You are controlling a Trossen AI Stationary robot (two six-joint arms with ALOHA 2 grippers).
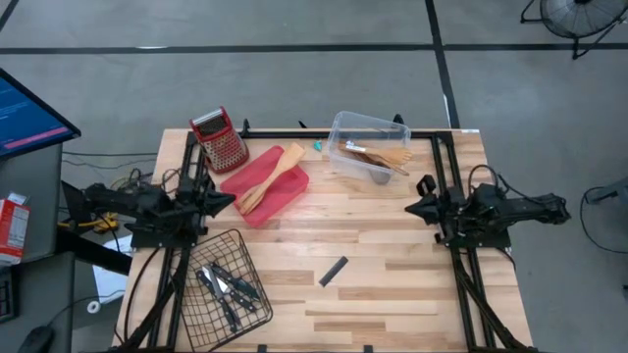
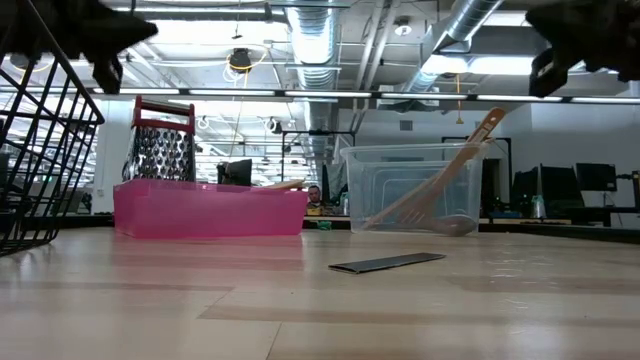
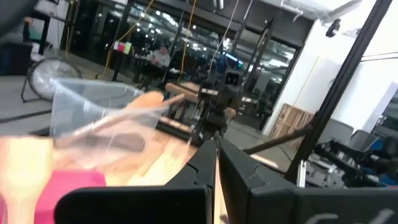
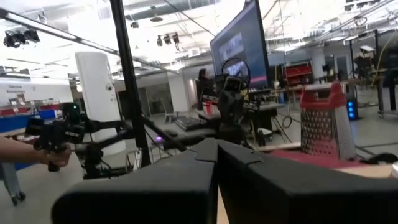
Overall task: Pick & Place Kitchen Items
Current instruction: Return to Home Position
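From above, we find two pale wooden spatulas point(image 1: 268, 179) lying slantwise in the red bin point(image 1: 294, 191), one broad end jutting over its far rim. Pale wooden spoons point(image 1: 381, 155) lie in the transparent bin point(image 1: 343, 123), near the red bin on the right arm's side. Steel-bladed, black-handled knives point(image 1: 228, 285) lie heaped in the wire basket point(image 1: 231, 245), nearer the front edge than the red bin. The grater point(image 1: 220, 140) stands just beside the red bin's far corner. The left gripper point(image 1: 230, 201) hangs just beside the red bin, and the right gripper point(image 1: 412, 207) is well apart from it. A dark flat strip point(image 1: 334, 272) lies on the plank table point(image 1: 392, 294), in front of the red bin.

From table level, we see one spoon leaning in the transparent bin beside the red bin, its handle above the rim. Ducts and strip lights run overhead.

In the left wrist view, that gripper's fingers point(image 3: 193, 168) are pressed together on nothing, with the red bin beyond.

In the right wrist view, that gripper's fingers point(image 4: 186, 165) are likewise together and empty. Beyond them we see the grater, a monitor point(image 4: 239, 43) and a person's hand point(image 4: 15, 152).
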